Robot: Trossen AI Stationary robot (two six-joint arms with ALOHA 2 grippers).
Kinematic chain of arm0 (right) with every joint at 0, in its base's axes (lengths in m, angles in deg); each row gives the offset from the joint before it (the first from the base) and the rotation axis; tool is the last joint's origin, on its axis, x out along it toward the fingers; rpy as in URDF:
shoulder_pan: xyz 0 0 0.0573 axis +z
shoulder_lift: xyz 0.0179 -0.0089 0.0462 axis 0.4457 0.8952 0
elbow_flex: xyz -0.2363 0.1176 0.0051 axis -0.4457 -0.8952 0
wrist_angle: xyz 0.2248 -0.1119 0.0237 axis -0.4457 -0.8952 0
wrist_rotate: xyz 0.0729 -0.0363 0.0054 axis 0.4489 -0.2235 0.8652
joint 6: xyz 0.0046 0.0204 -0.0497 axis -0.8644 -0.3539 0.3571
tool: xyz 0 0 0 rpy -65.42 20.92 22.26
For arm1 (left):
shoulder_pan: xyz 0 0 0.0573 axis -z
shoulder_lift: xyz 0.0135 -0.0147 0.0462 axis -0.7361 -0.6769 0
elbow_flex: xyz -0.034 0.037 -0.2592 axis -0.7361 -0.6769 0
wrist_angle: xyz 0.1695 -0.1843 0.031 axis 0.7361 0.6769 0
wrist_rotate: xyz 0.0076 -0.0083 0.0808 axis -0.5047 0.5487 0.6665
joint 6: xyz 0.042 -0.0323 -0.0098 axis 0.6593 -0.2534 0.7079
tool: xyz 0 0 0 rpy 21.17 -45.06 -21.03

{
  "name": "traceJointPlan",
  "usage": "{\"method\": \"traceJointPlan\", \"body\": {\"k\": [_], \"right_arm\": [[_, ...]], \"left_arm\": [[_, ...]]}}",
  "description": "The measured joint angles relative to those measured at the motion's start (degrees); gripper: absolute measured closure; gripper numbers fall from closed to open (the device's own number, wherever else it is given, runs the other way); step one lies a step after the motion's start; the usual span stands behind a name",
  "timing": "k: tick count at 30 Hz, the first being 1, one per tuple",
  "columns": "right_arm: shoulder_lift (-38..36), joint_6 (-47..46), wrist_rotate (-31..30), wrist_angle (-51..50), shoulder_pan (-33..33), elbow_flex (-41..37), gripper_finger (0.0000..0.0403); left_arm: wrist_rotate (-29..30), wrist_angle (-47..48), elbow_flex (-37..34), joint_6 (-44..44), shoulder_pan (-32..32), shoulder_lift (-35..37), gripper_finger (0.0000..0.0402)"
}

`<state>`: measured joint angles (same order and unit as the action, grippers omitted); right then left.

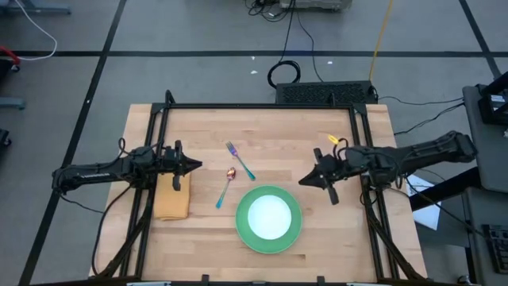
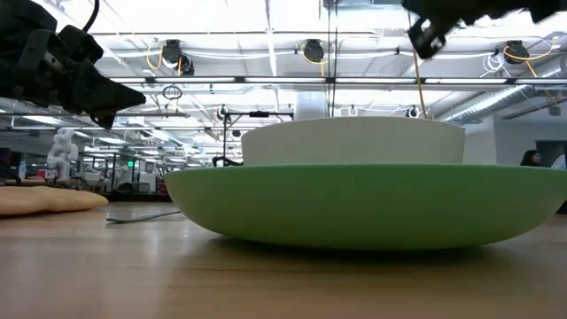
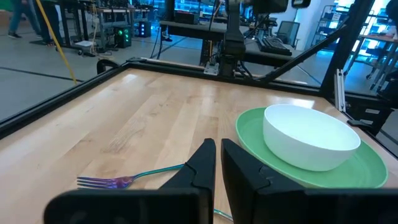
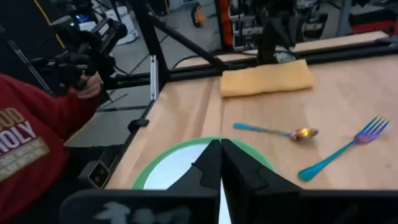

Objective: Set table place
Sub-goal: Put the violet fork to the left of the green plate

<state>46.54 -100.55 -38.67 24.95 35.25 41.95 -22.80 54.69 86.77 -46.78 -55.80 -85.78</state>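
A green plate (image 1: 295,225) lies on the table near its front edge, with a white bowl (image 1: 269,215) standing in it. A blue-handled fork (image 1: 239,160) and a blue-handled copper spoon (image 1: 225,187) lie flat left of the plate. A tan folded cloth (image 1: 172,199) lies at the left. My left gripper (image 1: 197,165) hovers shut and empty above the cloth's far end. My right gripper (image 1: 303,180) hovers shut and empty above the table, right of the plate.
The black metal frame (image 1: 262,106) edges the table top. A person in a red sleeve (image 4: 37,134) stands beyond the table's near edge, holding a device. Bare wood lies between the fork and the far frame bar.
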Motion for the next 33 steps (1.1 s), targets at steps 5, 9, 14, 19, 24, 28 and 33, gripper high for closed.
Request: {"method": "traceJointPlan", "body": {"k": [5,9,14,19,24,28,33], "right_arm": [[-2.6,-0.6,0.3,10.8,1.5,-9.8,0.0403],[-3.3,0.1,0.3,22.7,2.5,-16.6,0.0403],[-3.3,1.6,0.5,30.6,3.0,-22.6,0.0403],[-3.3,3.3,3.3,32.2,3.0,-24.5,0.0403],[-3.3,7.2,4.9,32.1,4.5,-24.6,0.0403],[-3.3,9.4,4.9,31.8,5.7,-24.6,0.0403],[-3.3,10.7,4.9,32.5,6.4,-26.8,0.0403]], "left_arm": [[0.0,0.0,0.0,0.0,0.0,0.0,0.0371],[0.0,0.0,0.0,0.1,0.0,0.0,0.0371],[0.0,0.0,0.0,2.2,0.0,0.0,0.0371],[0.0,0.0,0.0,2.3,0.0,0.0,0.0371],[0.0,0.0,0.0,2.4,0.0,0.0,0.0371],[0.0,0.0,0.0,2.4,0.0,0.0,0.0371],[0.0,0.0,0.0,3.2,0.0,0.0,0.0371]]}}
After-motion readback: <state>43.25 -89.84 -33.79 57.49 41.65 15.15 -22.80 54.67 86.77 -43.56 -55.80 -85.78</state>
